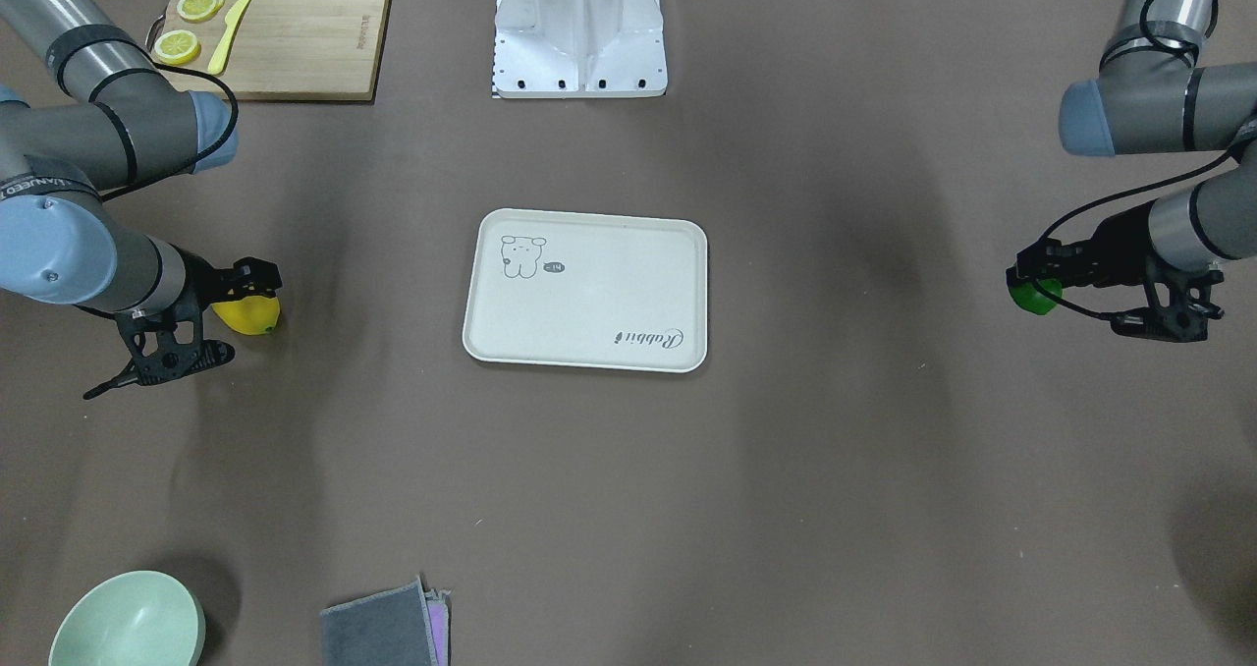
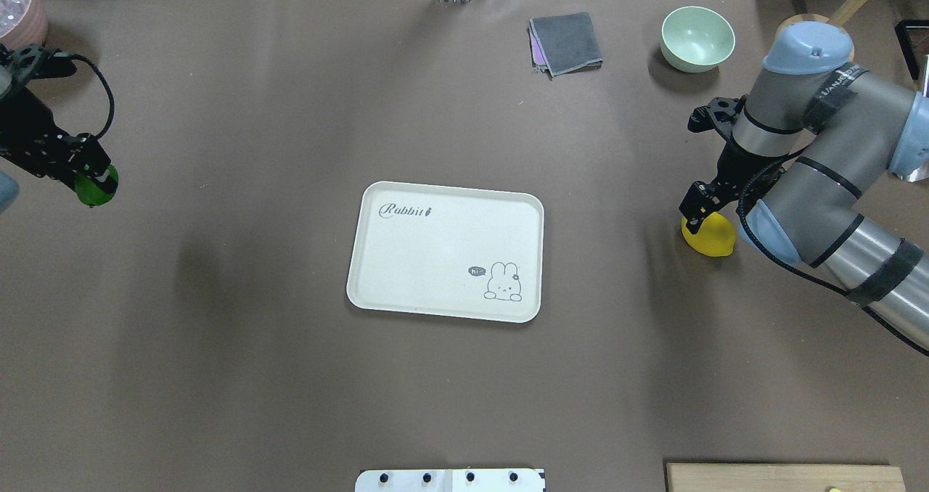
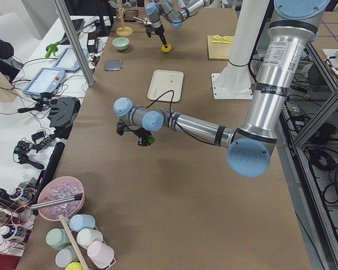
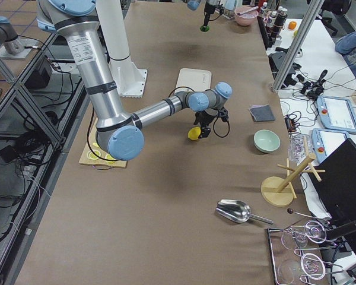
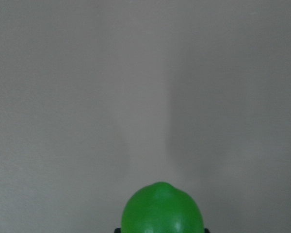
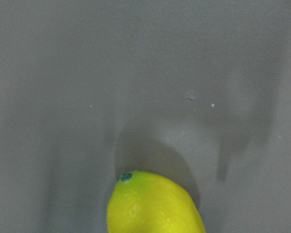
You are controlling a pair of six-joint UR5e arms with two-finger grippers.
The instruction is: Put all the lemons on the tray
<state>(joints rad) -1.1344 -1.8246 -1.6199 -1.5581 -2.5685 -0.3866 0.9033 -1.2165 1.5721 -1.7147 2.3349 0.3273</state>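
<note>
Tray (image 2: 435,260) reads "Rabbit"; left end effector (image 2: 93,181) clamps green lemon (image 2: 90,194), right end effector (image 2: 698,212) is open above yellow lemon (image 2: 713,237).

We see the left arm (image 1: 1198,219) and right arm (image 1: 88,136) as silver-grey tubes with pale blue joint caps and black bands. Thin black cables (image 1: 236,126) loop along both. The left hand (image 1: 1031,281) and right hand (image 1: 257,288) are matte black. The white base (image 1: 579,32) shows dark bolt holes.

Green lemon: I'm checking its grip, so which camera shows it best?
Left wrist view: the green lemon fills the bottom centre, close and sharp, though cropped. Overhead and front views show it small, partly under the left pincer; the side views show only a green speck.
</note>
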